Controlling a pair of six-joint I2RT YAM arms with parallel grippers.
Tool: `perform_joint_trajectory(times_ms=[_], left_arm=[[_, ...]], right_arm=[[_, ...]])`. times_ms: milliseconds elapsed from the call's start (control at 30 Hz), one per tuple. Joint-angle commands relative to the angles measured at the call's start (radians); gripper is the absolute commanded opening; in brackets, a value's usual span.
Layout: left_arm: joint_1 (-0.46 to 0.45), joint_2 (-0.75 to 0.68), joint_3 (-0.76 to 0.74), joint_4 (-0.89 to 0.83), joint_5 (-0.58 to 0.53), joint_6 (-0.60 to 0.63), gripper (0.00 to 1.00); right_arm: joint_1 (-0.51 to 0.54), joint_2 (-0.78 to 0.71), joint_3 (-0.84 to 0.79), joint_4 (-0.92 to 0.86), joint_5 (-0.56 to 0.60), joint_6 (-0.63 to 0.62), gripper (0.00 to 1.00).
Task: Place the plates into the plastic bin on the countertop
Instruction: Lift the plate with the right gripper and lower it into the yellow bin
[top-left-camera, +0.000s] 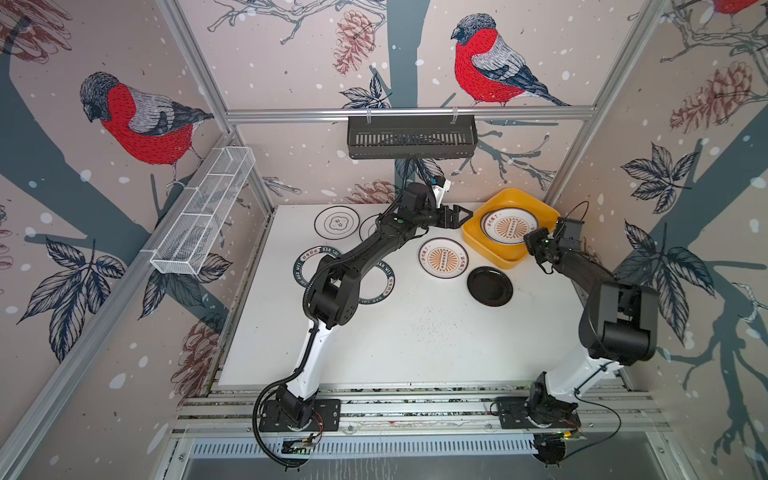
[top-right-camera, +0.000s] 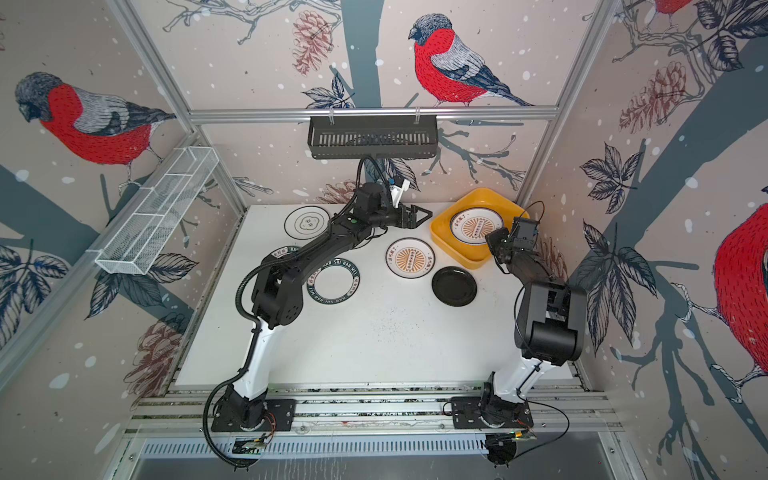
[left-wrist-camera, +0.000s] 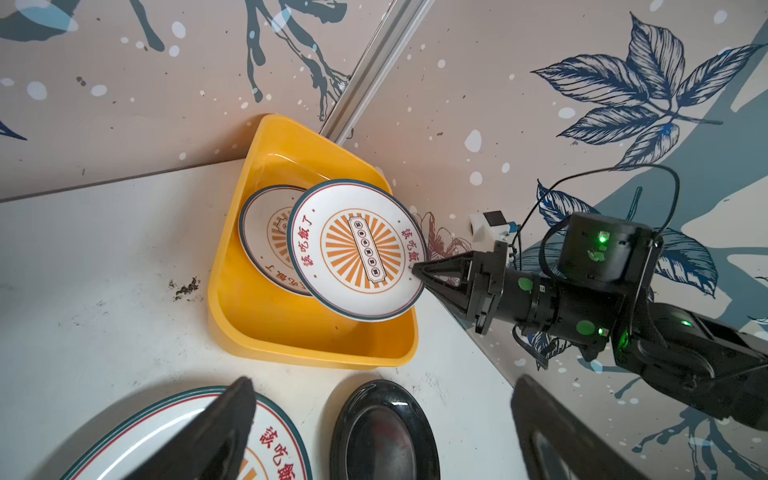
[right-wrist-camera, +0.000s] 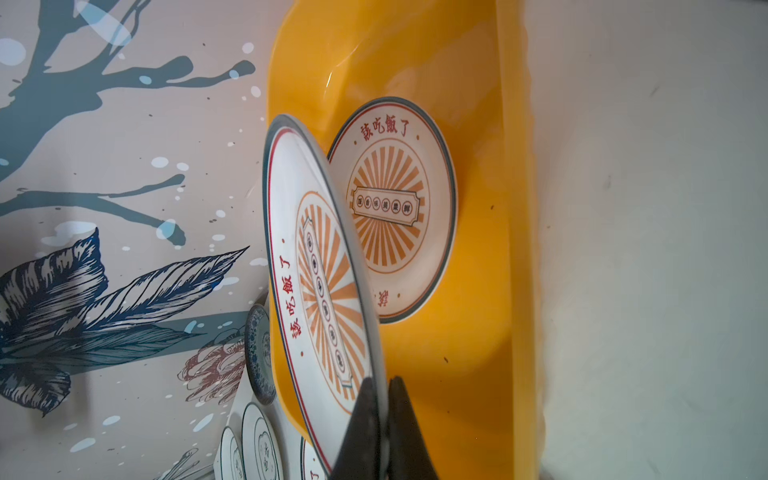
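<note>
A sunburst plate (left-wrist-camera: 357, 249) is pinched by its rim in the right claw (left-wrist-camera: 417, 269) and held tilted over the yellow bin (left-wrist-camera: 291, 332); the left claw (top-left-camera: 457, 219) is spread wide and empty, just beside it.

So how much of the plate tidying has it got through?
One orange-sunburst white plate already lies in the yellow plastic bin. A second sunburst plate hangs tilted over it, its rim pinched in the right arm's shut jaws. Left on the white countertop: a third sunburst plate, a round black plate, two dark-lettered plates, two thin-rimmed ones, and a teal patterned one.
</note>
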Motion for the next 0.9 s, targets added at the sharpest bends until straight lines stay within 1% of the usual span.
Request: perform_joint_trajectory(times_ms=[0, 200, 400, 500, 633, 733, 800, 867], left_arm=[[0.009, 0.007, 0.009, -0.038, 0.025, 0.049, 0.96], [0.039, -0.017, -0.046, -0.015, -0.001, 0.053, 0.96], [0.071, -0.047, -0.107, 0.028, -0.012, 0.035, 0.96], [0.083, -0.053, -0.118, 0.029, -0.013, 0.032, 0.96], [0.094, -0.057, -0.125, 0.03, -0.014, 0.03, 0.96], [0.1, -0.053, -0.124, 0.031, -0.013, 0.028, 0.96], [0.104, -0.054, -0.124, 0.03, -0.013, 0.025, 0.96], [0.107, -0.058, -0.125, 0.027, -0.011, 0.023, 0.96]], right_arm=[[0.013, 0.047, 0.054, 0.053, 0.039, 0.023, 0.05], [0.054, 0.163, 0.174, -0.027, 0.102, 0.02, 0.05], [0.066, 0.222, 0.2, -0.012, 0.142, 0.065, 0.05], [0.068, 0.236, 0.211, -0.013, 0.164, 0.068, 0.05], [0.067, 0.268, 0.249, -0.034, 0.16, 0.06, 0.06], [0.07, 0.294, 0.276, -0.05, 0.155, 0.058, 0.08], [0.072, 0.301, 0.282, -0.057, 0.16, 0.059, 0.12], [0.074, 0.301, 0.284, -0.06, 0.173, 0.053, 0.13]])
